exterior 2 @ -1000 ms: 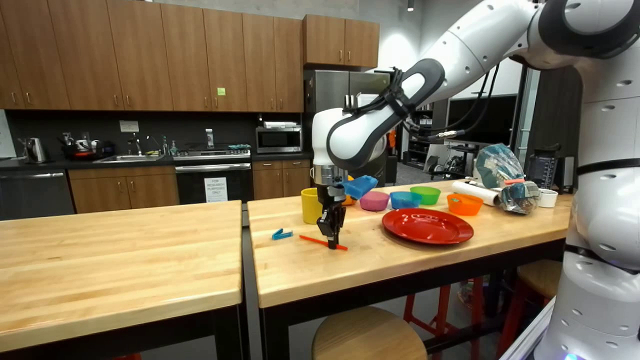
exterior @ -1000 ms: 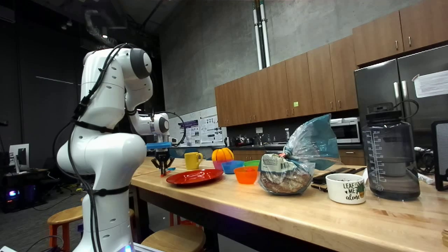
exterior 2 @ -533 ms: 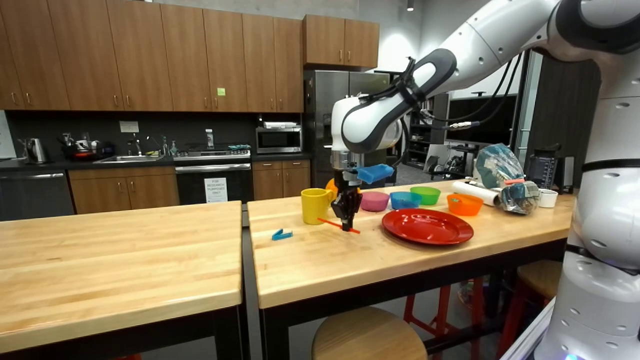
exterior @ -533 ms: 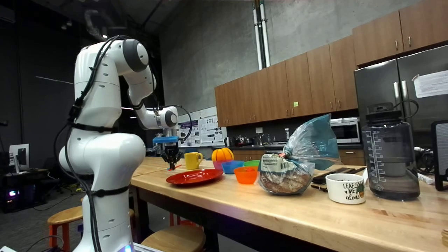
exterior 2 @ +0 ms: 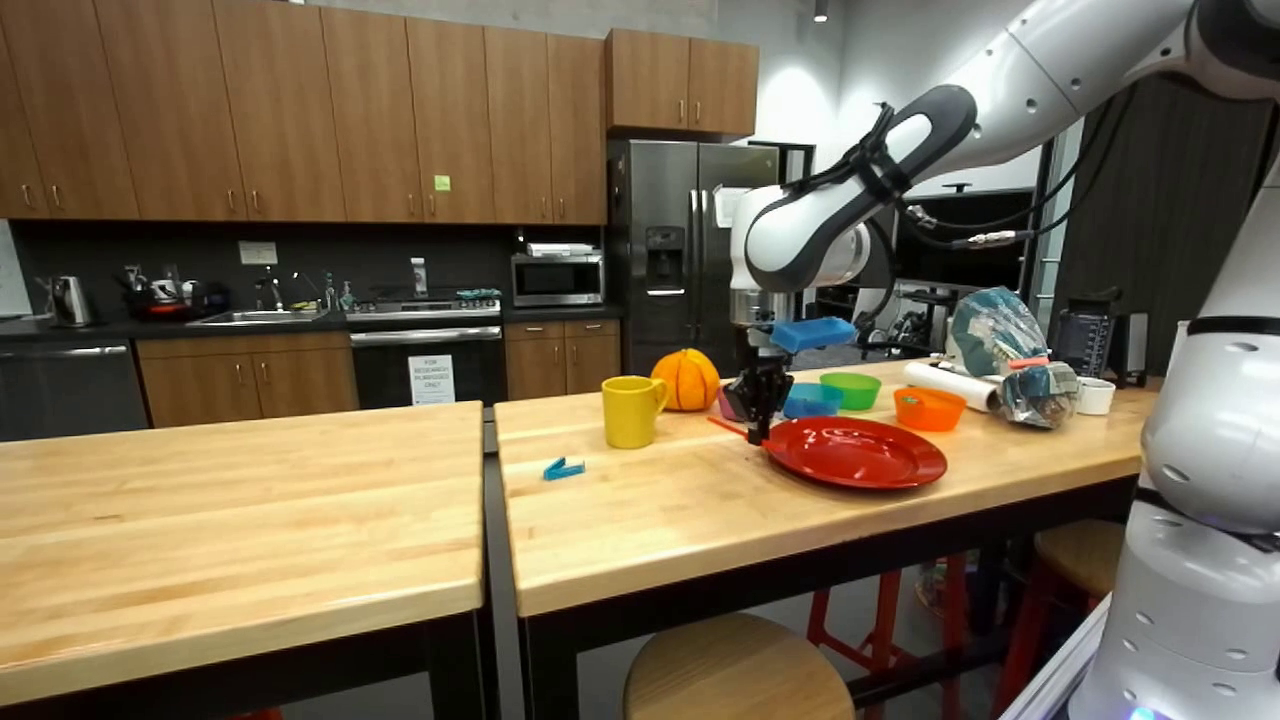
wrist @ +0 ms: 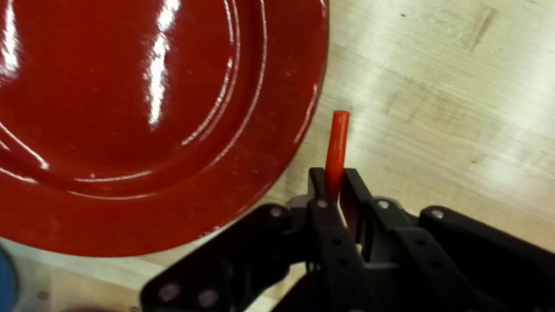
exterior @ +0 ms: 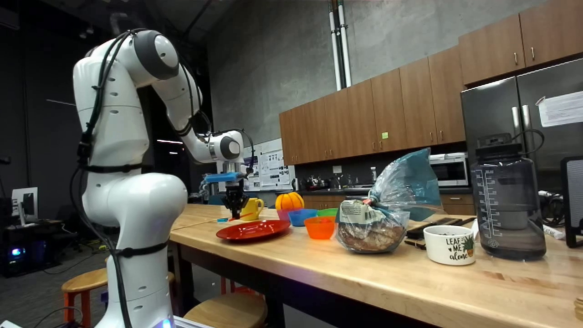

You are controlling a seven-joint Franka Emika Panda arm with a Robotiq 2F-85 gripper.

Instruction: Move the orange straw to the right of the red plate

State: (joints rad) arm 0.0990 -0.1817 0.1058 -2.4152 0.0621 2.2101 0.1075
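Straw (wrist: 339,134), orange and thin, is pinched tight between the tips of the black gripper (wrist: 334,177) in the wrist view, just beside the edge of the red plate (wrist: 195,95). In an exterior view, a yellow mug (exterior: 253,207) is partly hidden behind the gripper, and a see-through bag (exterior: 380,218) is seen near an orange bowl (exterior: 320,228). In an exterior view, the straw is held between the mug and the plate, with a pumpkin (exterior 2: 686,380) near the mug and a blue clip (exterior 2: 564,468) lying on the table (exterior 2: 600,540).
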